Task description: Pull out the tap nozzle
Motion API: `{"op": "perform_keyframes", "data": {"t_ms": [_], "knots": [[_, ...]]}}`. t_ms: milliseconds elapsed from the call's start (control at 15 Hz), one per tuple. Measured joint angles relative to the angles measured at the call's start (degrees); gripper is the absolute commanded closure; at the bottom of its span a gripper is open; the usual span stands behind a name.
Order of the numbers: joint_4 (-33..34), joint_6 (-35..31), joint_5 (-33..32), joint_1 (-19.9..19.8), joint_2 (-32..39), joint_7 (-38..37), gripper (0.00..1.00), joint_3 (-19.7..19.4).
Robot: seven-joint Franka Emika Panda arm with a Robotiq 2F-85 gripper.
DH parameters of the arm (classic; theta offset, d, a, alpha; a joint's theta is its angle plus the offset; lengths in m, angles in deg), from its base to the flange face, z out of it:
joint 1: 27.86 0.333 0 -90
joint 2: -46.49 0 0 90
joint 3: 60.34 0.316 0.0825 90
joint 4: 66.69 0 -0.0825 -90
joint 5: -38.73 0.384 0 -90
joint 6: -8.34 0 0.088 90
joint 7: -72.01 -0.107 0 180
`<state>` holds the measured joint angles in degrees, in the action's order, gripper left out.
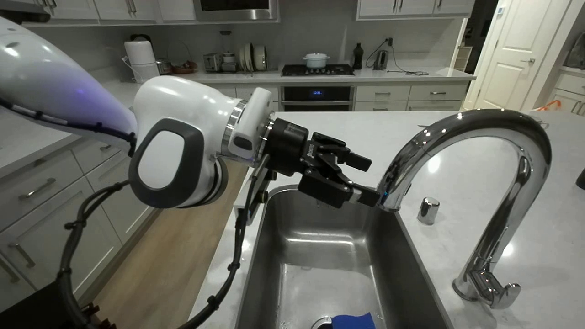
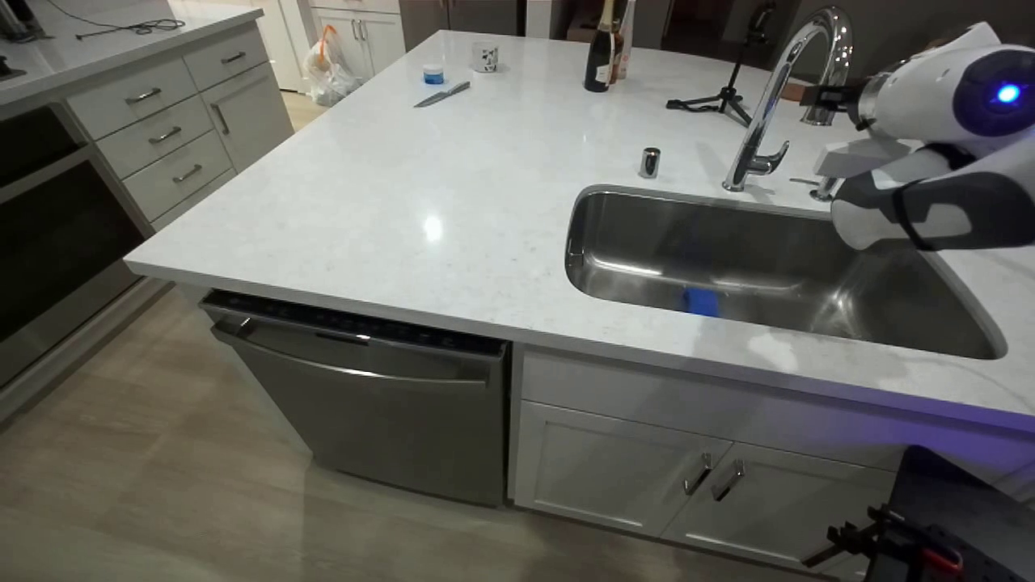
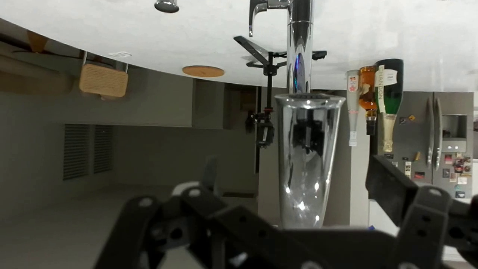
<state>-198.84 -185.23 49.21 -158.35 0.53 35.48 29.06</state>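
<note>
The tap nozzle is the shiny chrome tip of the arched faucet [image 1: 496,119]. It hangs over the sink edge in an exterior view [image 1: 392,194] and also shows in an exterior view [image 2: 818,115], partly behind the gripper. My gripper [image 1: 363,179] is open just beside the nozzle, its fingers pointing at it. In the upside-down wrist view the nozzle [image 3: 308,160] stands between the spread fingers of the gripper [image 3: 294,170], with a visible gap on both sides. One fingertip overlaps the nozzle's edge in an exterior view; whether it touches I cannot tell. No hose shows.
The steel sink [image 1: 411,256] lies below, with a blue cloth or sponge [image 1: 353,321] in it. A small chrome knob [image 1: 428,211] stands beside the sink. A tripod [image 2: 724,101], bottles [image 2: 600,61] and a knife [image 2: 443,94] are on the counter [image 2: 364,186].
</note>
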Motion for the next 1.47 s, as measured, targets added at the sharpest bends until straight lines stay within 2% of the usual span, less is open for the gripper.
{"op": "perform_keyframes", "data": {"t_ms": [467, 533, 600, 867, 1133, 1267, 1467], "knots": [[9.05, 0.0, 0.12, -12.41, -0.03, 1.7, 0.0, 7.58], [10.1, 0.0, 0.12, -13.79, -0.03, 1.74, 0.25, 8.62], [11.07, 0.0, 0.12, -15.06, -0.04, 1.81, 0.26, 9.61], [13.84, 0.0, 0.13, -18.23, -0.05, 2.96, 0.58, 12.28], [14.25, 0.0, 0.3, -18.2, -0.05, 3.77, 0.88, 13.13], [14.3, 0.0, 0.3, -18.27, -0.06, 3.81, 0.99, 13.48], [14.27, 0.0, 0.31, -18.35, -0.07, 4.33, 1.0, 13.56]]}}
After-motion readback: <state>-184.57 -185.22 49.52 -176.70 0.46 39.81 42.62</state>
